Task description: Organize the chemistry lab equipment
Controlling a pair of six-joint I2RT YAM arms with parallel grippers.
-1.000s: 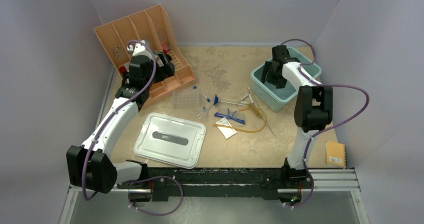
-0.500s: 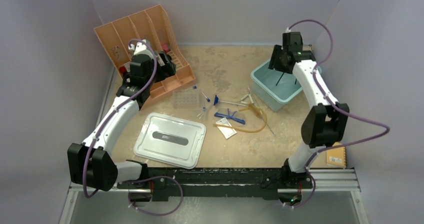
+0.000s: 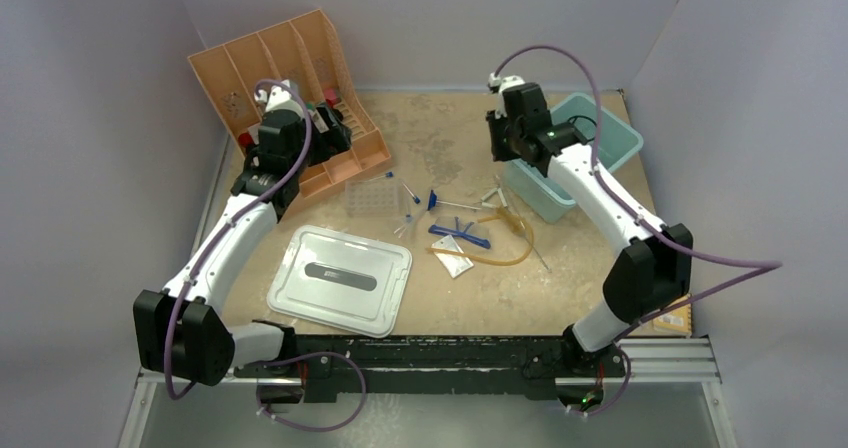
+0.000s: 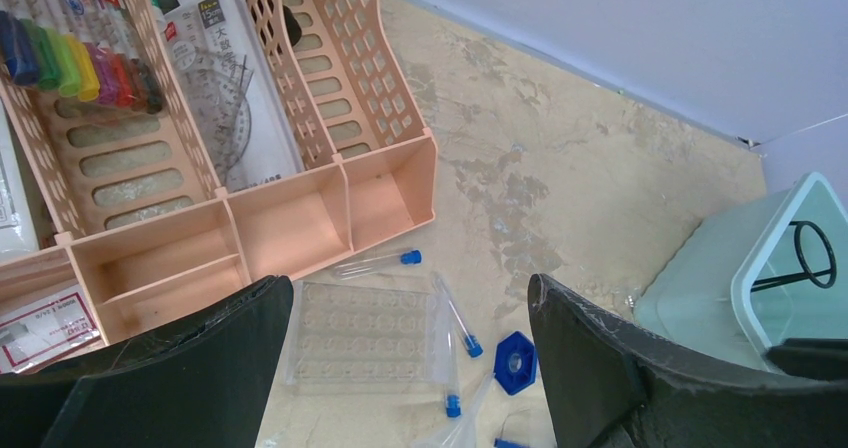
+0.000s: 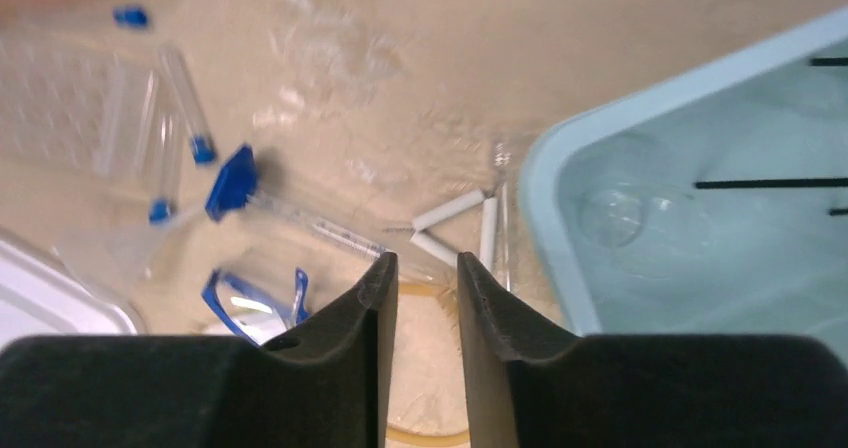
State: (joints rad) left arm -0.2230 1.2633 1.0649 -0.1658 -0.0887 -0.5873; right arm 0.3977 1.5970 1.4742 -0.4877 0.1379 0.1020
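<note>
Top view, loose items: the clear tube rack [image 3: 368, 200], blue tools [image 3: 460, 233], amber rubber hose [image 3: 505, 258] and wire triangle [image 3: 492, 200] lie mid-table, so most is left to do.
Left wrist view, pincer: the left gripper [image 4: 405, 298] is spread wide and empty above the rack.
Left wrist view, done: the black wire ring [image 4: 812, 253] lies in the teal bin [image 4: 700, 268].
Right wrist view, pincer: the right gripper [image 5: 422, 268] is nearly pressed together, pinching nothing, aimed at the triangle beside the bin.
</note>
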